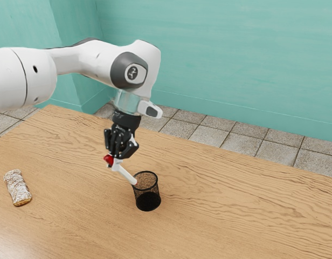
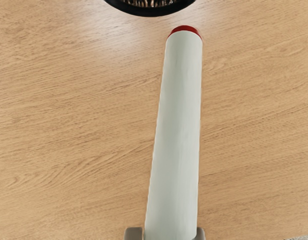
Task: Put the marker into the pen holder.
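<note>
Tool (image 1: pixel 117 160) closed on marker (image 1: pixel 125 174), held tilted; free end near rim of upright pen holder (image 1: pixel 148 198).

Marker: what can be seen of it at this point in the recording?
The marker has a smooth, round, white barrel, plastic by its look, with a red tip at its far end and a larger red part at the end by my gripper. Gripped from both sides, it slants down above the table toward the pen holder; whether it touches the rim, I cannot tell.
</note>
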You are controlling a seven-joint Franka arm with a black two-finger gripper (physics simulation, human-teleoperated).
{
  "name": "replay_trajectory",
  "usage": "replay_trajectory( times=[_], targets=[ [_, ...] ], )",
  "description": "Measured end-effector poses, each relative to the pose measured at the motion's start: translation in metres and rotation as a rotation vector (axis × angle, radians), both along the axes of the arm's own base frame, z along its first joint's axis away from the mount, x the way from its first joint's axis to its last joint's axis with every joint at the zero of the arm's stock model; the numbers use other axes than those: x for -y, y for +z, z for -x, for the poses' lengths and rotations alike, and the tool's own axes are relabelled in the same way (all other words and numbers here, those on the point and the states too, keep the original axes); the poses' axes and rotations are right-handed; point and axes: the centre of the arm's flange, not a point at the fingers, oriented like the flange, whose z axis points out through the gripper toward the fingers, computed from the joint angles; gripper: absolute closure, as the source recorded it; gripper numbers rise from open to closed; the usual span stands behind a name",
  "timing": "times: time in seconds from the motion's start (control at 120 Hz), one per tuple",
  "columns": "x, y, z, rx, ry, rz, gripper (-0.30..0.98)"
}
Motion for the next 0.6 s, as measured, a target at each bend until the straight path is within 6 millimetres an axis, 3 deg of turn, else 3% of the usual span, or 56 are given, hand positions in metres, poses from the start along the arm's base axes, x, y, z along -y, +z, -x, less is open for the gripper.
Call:
replay_trajectory(
  times=[0.233,0.6],
  targets=[
    [0.004,-0.003,-0.021,0.026,0.01,-0.012,0.79],
    [-0.003,-0.058,-0.05,0.06,0.026,-0.029,0.79]
  ],
)
